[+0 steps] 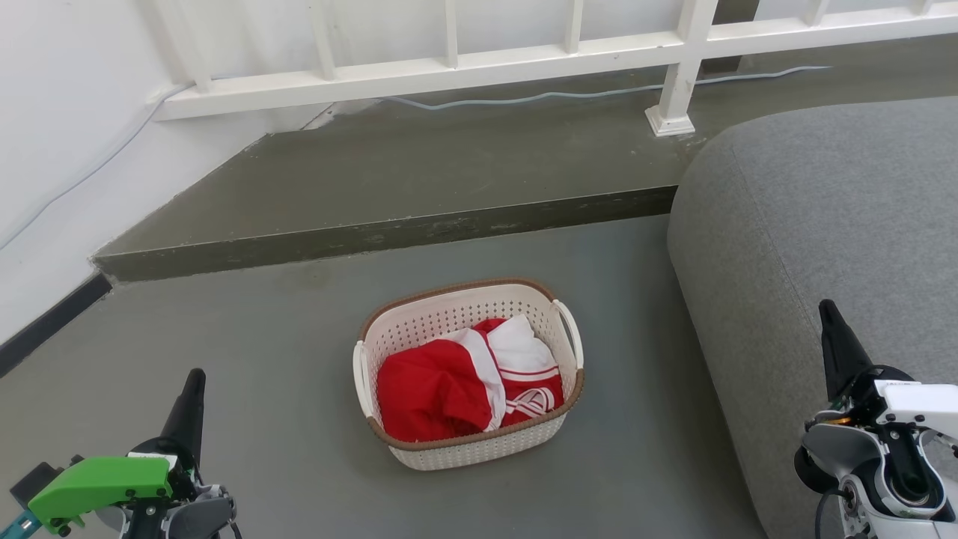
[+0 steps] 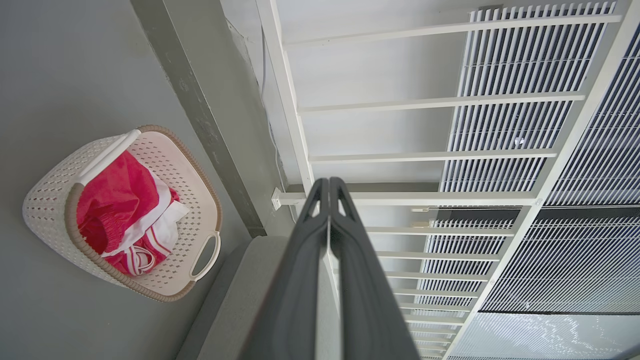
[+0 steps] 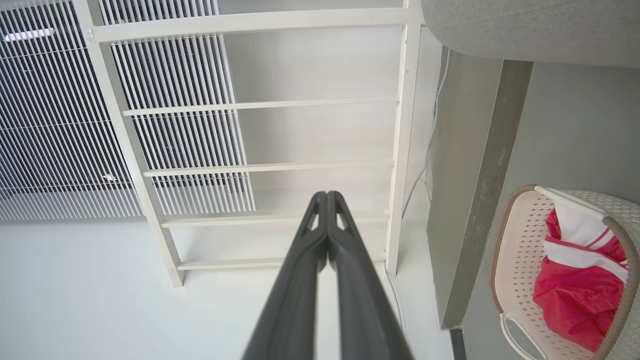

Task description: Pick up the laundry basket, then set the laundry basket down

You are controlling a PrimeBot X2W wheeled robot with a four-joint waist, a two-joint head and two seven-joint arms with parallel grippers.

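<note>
While the left gripper (image 1: pixel 196 376) and right gripper (image 1: pixel 825 308) hang empty, fingers pressed together, the laundry basket (image 1: pixel 479 448) sits on the floor (image 1: pixel 284 359) between them, probably light and rigid, best lifted by its two side handles (image 1: pixel 570 329).

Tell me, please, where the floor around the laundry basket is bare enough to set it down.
Bare floor lies left of the laundry basket, and between it and the step. Tight: the strip between basket and grey sofa.
</note>
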